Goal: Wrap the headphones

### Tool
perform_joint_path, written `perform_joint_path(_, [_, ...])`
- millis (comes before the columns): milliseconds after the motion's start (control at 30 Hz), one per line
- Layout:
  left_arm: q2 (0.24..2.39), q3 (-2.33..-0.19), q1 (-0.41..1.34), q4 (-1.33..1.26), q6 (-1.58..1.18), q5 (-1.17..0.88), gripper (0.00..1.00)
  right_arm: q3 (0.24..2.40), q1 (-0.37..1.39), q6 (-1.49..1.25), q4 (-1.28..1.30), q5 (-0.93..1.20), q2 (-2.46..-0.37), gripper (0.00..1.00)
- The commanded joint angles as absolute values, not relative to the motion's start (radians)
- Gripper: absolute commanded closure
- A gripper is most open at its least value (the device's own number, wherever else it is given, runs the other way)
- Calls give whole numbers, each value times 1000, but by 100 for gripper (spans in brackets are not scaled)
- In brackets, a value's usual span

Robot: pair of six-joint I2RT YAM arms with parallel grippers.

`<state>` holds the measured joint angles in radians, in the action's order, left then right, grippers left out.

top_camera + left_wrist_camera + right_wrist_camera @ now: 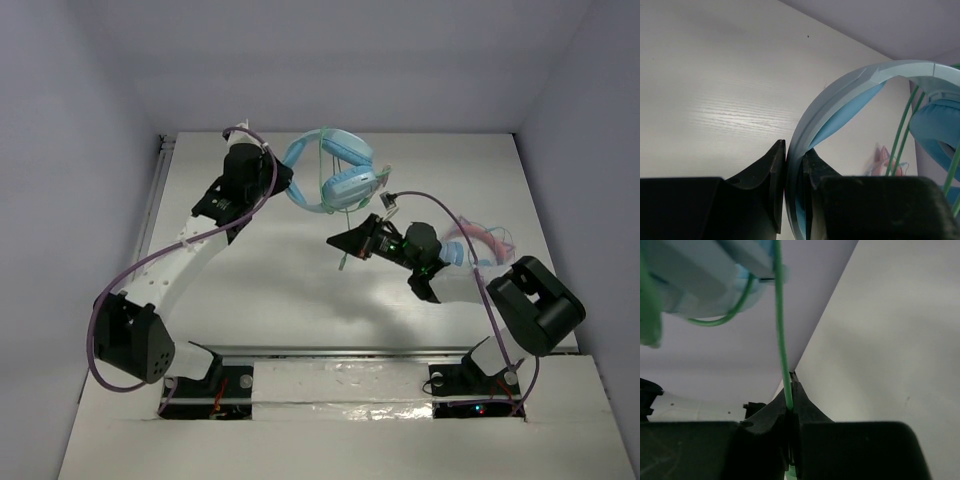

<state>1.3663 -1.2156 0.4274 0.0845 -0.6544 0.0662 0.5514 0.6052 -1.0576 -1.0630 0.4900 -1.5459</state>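
Over the far middle of the table, you hold the sky-blue headphones up. Your left gripper is clenched on the headband to steady them. Your right gripper pinches the green cable taut, probably ready for winding.

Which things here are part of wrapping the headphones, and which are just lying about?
Job:
headphones
green cable
left gripper, clamped on the headband
right gripper, pinching the cable

Lying about:
pink wiry item
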Motion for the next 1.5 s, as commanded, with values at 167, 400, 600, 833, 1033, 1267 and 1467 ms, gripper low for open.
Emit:
perform_joint_path(167, [1400, -1071, 446, -333, -844, 244, 100, 486, 734, -1189, -1156, 405, -1552, 86])
perform_joint_path(400, [1450, -890, 509, -391, -864, 284, 100, 453, 781, -1236, -1215, 380, -1624, 82])
perform_joint_path(600, [1459, -746, 541, -428, -867, 319, 100, 448, 790, -1276, -1206, 351, -1626, 79])
perform_joint_path(833, [1482, -673, 578, -437, -861, 293, 100, 538, 790, -1270, -1100, 284, -1644, 65])
perform_joint_path(1033, [1494, -660, 578, -416, -836, 294, 100, 666, 790, -1209, -954, 196, -1667, 46])
perform_joint_path(1267, [1565, -713, 578, -376, -812, 287, 100, 798, 790, -1103, -759, 42, -1686, 33])
perform_joint_path(1467, [1627, -770, 578, -350, -799, 275, 100, 856, 790, -1023, -661, -44, -1686, 34])
